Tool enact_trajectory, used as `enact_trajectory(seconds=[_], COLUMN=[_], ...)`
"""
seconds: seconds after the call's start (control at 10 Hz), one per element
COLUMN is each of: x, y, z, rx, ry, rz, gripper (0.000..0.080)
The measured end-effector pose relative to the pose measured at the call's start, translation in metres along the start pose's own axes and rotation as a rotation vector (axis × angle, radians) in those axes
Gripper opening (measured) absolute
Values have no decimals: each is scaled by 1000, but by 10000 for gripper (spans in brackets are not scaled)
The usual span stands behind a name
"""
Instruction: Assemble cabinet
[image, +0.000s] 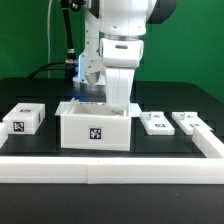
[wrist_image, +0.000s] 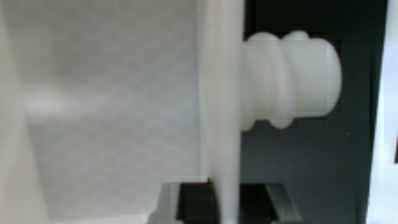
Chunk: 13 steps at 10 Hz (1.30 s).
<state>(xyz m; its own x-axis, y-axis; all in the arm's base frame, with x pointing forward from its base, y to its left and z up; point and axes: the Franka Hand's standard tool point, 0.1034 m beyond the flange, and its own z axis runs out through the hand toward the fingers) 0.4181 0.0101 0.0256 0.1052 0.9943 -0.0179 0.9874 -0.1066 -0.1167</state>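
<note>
The cabinet box (image: 95, 132), white with a square tag on its front, stands in the middle of the black table. My gripper (image: 101, 99) reaches down onto its back wall. In the wrist view the gripper (wrist_image: 224, 206) has a dark fingertip (wrist_image: 189, 206) on each side of the box's thin upright wall (wrist_image: 222, 100), and both touch it. A white ribbed knob (wrist_image: 294, 80) sticks out of that wall's outer face. A small tagged block (image: 25, 120) lies at the exterior view's left. Two small tagged panels (image: 155, 122) (image: 190, 122) lie at its right.
A long white border rail (image: 110, 172) runs along the table's front and turns back at the exterior view's right (image: 214, 142). Cables hang behind the arm.
</note>
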Motion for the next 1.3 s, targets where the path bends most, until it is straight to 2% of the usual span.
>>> enact_trajectory(seconds=[0.5,0.7,0.9,1.0,1.2,1.3], x=[0,1,15,25,39,37], y=[1,16,42,50,54,55], z=[-1,-8,-12,-12,-12,-12], rx=[1,22,4,-3,-9,-9], ry=[-1,-10,-2,5,12,12], rz=[-1,-6,-27,-37,-57,-53], gripper=[46,46,44,44,44,44])
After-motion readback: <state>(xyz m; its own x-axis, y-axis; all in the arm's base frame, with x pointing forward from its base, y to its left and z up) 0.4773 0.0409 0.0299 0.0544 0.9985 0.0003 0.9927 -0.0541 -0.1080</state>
